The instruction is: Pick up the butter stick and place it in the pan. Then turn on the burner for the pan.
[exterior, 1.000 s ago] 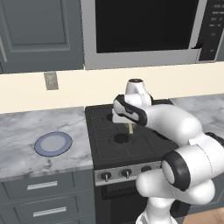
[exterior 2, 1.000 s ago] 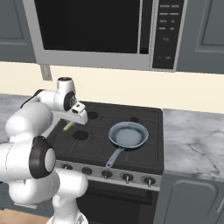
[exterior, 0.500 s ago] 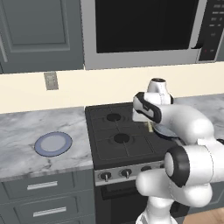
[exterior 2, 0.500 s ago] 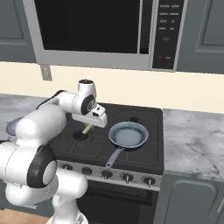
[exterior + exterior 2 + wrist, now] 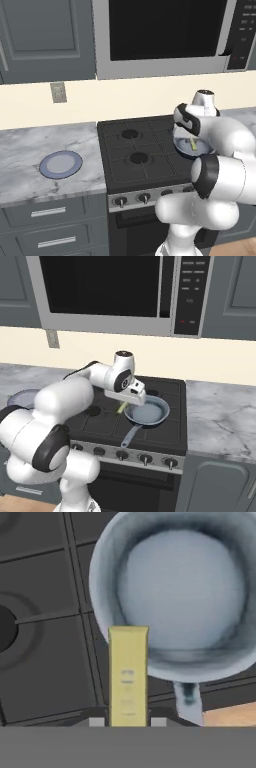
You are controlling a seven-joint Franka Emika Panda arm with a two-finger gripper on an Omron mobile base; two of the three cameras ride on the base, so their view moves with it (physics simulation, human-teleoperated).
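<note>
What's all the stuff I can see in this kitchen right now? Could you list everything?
butter stick: one, pale yellow, held over the stove beside the pan's rim
pan: one, grey-blue inside, on the stove's right side
stove: one, black, between the counters
knobs: a row, dark, on the stove's front
plate: one, grey with blue rim, on the left counter
microwave: one, dark door, above the stove
counters: two, grey marble
outlet: one, grey, on the wall
fingers: two, closed on the butter

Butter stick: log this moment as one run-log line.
phase: carry | gripper: shut on butter stick | position: at pan rim | burner: not yet on
</note>
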